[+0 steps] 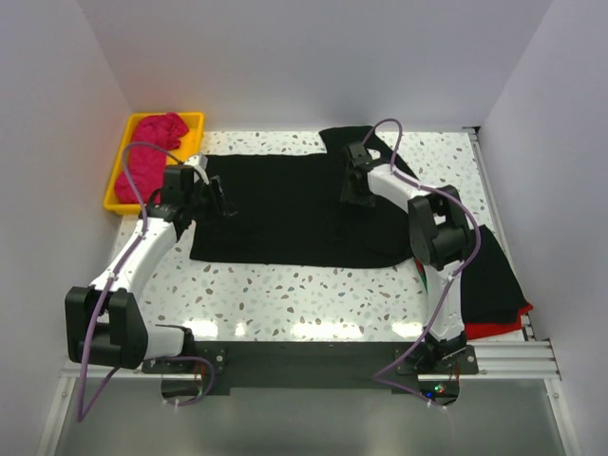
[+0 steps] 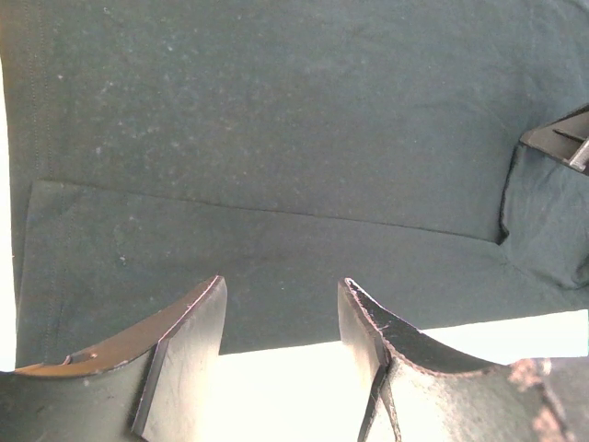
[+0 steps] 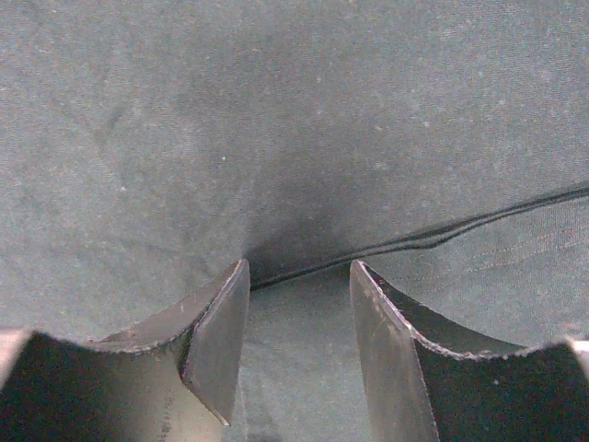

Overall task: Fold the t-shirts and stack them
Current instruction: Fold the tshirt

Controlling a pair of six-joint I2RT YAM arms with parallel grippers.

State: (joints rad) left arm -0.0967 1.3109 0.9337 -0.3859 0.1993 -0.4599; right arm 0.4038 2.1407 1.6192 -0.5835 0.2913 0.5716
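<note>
Speckled terrazzo tabletop (image 1: 285, 294), white walls. Large black t-shirt (image 1: 285, 214) lies spread flat mid-table: matte knit, stitched hem. Left gripper (image 2: 281, 287) sits at the shirt's left edge, jaws parted, holding nothing. Right gripper (image 3: 299, 272) is pressed over a folded seam, jaws parted, cloth not pinched. Magenta t-shirt (image 1: 152, 152) is bunched in yellow plastic tray (image 1: 195, 120). Black and red shirts (image 1: 499, 275) lie at the right edge.
</note>
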